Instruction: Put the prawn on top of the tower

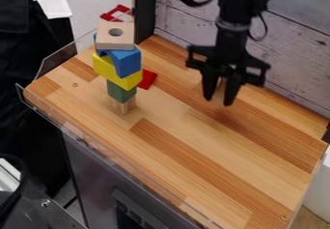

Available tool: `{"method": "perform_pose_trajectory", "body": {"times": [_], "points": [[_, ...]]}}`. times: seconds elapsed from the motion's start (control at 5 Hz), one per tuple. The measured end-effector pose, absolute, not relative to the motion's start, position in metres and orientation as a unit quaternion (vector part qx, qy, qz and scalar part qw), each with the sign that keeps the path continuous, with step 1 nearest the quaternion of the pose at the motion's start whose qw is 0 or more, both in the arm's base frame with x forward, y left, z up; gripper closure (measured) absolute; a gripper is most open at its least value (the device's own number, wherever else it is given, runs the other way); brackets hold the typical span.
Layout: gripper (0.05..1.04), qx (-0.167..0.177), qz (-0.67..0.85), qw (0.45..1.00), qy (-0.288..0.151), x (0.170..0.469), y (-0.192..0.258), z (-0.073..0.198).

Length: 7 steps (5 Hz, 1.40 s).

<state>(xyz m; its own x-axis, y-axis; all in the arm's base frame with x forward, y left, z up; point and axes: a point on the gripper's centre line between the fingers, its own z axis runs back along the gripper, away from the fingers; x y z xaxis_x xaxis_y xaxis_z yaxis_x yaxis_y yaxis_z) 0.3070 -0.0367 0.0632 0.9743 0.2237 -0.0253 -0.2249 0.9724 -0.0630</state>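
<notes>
One tower [106, 66] stands at ten o'clock from the gripper [218, 100]; whether its pincer is clamped or empty, cannot tell. Prawn: location unconfirmed. Placement judged outstanding; next move requires a secured prawn centred above the holed block [115, 42].

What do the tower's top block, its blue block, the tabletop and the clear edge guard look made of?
Top block: bare wood, pale and matte.
Blue block: probably painted wood; even, opaque colour.
Tabletop: wood strips joined side by side, tones varying.
Edge guard: see-through, likely plastic; glass not ruled out.
</notes>
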Motion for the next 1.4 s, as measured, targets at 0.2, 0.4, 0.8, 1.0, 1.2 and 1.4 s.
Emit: {"method": "perform_pose_trajectory", "body": {"times": [0.2, 0.4, 0.8, 1.0, 1.2, 1.4], "points": [[0.752, -0.033, 0.125, 0.992, 0.008, 0.301, -0.020, 0.098], [0.752, -0.046, 0.160, 0.986, -0.009, 0.314, 0.011, 0.132], [0.752, -0.066, 0.234, 0.970, -0.012, 0.314, 0.065, 0.168], [0.752, -0.066, 0.264, 0.962, -0.010, 0.302, 0.083, 0.177], [0.752, -0.056, 0.287, 0.956, -0.001, 0.288, 0.092, 0.185], [0.752, -0.040, 0.305, 0.951, 0.022, 0.278, 0.092, 0.188]]}}
